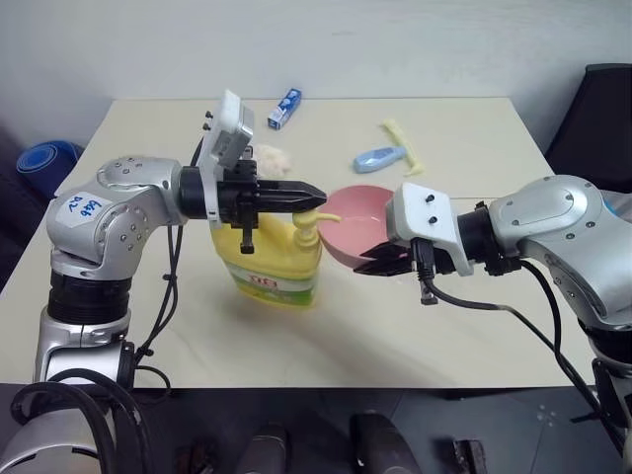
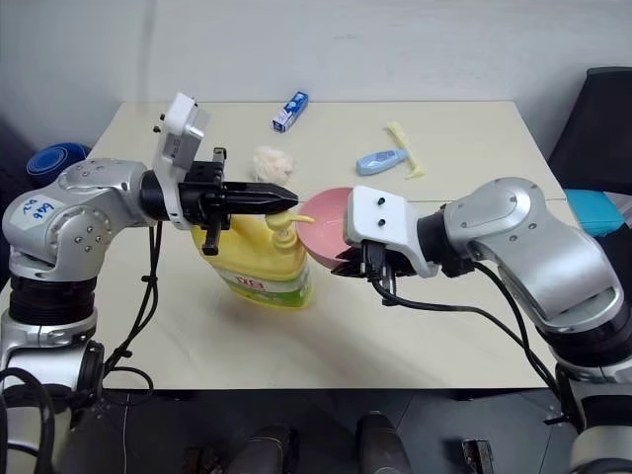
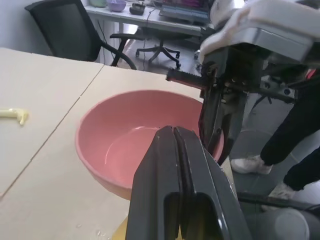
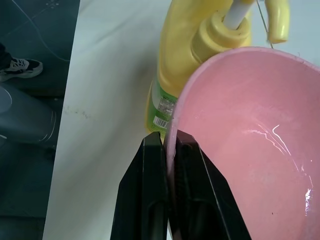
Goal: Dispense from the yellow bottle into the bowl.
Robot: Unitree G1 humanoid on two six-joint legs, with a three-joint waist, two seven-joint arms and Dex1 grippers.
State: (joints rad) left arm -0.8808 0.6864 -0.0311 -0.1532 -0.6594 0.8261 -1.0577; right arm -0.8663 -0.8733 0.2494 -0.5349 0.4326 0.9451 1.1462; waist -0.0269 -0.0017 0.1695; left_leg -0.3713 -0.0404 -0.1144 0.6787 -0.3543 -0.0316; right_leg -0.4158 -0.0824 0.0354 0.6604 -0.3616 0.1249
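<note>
Lighting: even, soft and bright overhead; we find no hard shadows. A faint soft shadow lies on the table (image 1: pixel 464 326) under the yellow bottle (image 1: pixel 272 267), below the left gripper (image 1: pixel 314 196). Glare: white streaks on the wet inner wall of the pink bowl (image 4: pixel 260 150), just beyond the right gripper (image 4: pixel 170 145); sheen on the silver arm shells. Focus: we note the black fingers (image 3: pixel 175 200) soft and near; background chairs slightly blurred. Edges: mild dimming.
</note>
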